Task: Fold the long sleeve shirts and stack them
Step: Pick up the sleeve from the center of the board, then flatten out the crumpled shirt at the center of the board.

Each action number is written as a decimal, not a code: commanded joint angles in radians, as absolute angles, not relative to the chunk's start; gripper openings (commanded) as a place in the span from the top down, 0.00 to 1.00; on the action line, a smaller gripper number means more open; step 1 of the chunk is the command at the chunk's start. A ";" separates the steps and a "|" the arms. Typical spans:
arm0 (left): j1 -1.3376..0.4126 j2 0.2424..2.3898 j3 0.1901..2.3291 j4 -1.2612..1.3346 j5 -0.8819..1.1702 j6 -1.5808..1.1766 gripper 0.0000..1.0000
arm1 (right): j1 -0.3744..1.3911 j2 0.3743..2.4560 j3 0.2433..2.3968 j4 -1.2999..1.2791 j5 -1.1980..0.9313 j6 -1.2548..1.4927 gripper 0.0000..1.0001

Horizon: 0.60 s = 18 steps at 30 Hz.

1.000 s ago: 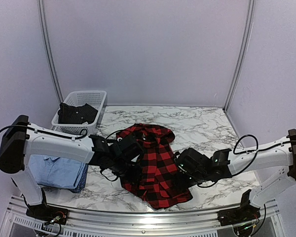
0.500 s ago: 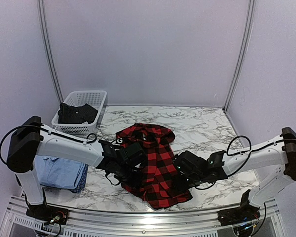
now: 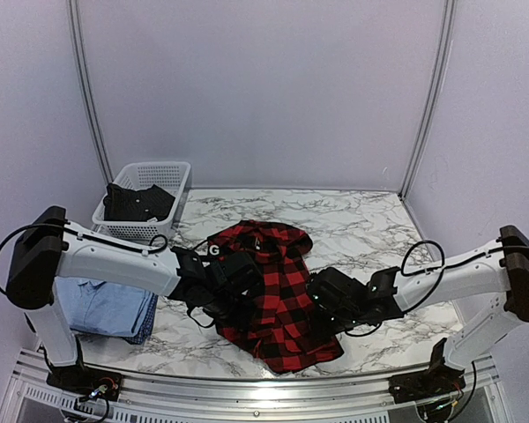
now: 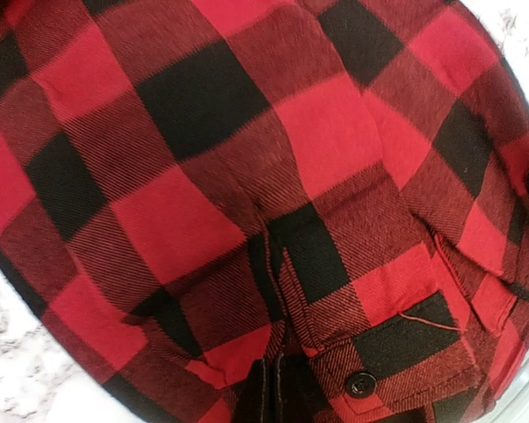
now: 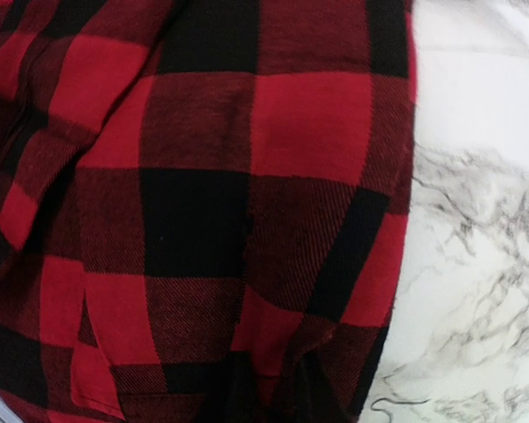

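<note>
The red-and-black flannel shirt (image 3: 273, 286) lies crumpled lengthwise in the middle of the marble table. My left gripper (image 3: 240, 284) rests on the shirt's left side. In the left wrist view its fingers (image 4: 277, 377) are pressed together with a fold of the flannel (image 4: 247, 176) pinched between them, beside a black button (image 4: 361, 384). My right gripper (image 3: 324, 304) sits at the shirt's right edge. The right wrist view shows it (image 5: 278, 381) closing on a ridge of checked cloth (image 5: 247, 176). The light blue shirt (image 3: 101, 304) lies folded at the table's left edge.
A white mesh basket (image 3: 148, 169) holding dark clothing (image 3: 137, 203) stands at the back left. Bare marble (image 3: 361, 225) shows behind and to the right of the flannel. Something dark blue (image 3: 145, 322) peeks out under the blue shirt. The table's metal front rail (image 3: 247, 388) runs along the near edge.
Both grippers have closed on the flannel, the left one fully. The left arm's elbow has swung slightly, and the right gripper has edged left toward the shirt.
</note>
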<state>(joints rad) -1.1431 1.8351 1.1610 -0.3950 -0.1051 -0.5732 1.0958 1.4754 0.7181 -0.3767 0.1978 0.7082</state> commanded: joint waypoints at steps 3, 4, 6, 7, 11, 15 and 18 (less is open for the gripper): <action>-1.139 1.694 1.160 -0.443 -0.268 -0.593 1.00 | 1.076 1.466 0.797 -0.443 0.265 0.713 1.00; -1.134 1.674 1.161 -0.455 -0.292 -0.597 1.00 | 1.067 1.460 0.805 -0.462 0.280 0.709 1.00; -1.120 1.635 1.163 -0.476 -0.339 -0.601 1.00 | 1.041 1.442 0.813 -0.492 0.308 0.698 1.00; -1.109 1.617 1.165 -0.488 -0.361 -0.600 1.00 | 1.026 1.432 0.814 -0.500 0.315 0.691 1.00; -1.024 1.548 1.187 -0.534 -0.425 -0.565 1.00 | 0.929 1.371 0.826 -0.534 0.377 0.651 1.00; -0.878 1.506 1.244 -0.575 -0.448 -0.473 1.00 | 0.784 1.326 0.903 -0.576 0.472 0.553 1.00; -0.751 1.496 1.327 -0.600 -0.457 -0.393 1.00 | 0.640 1.304 0.979 -0.583 0.540 0.461 1.00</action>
<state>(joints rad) -0.8764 1.5379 1.2278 -0.5285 -0.3943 -0.5095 0.7883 1.3506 0.8627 -0.5449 0.3969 0.5953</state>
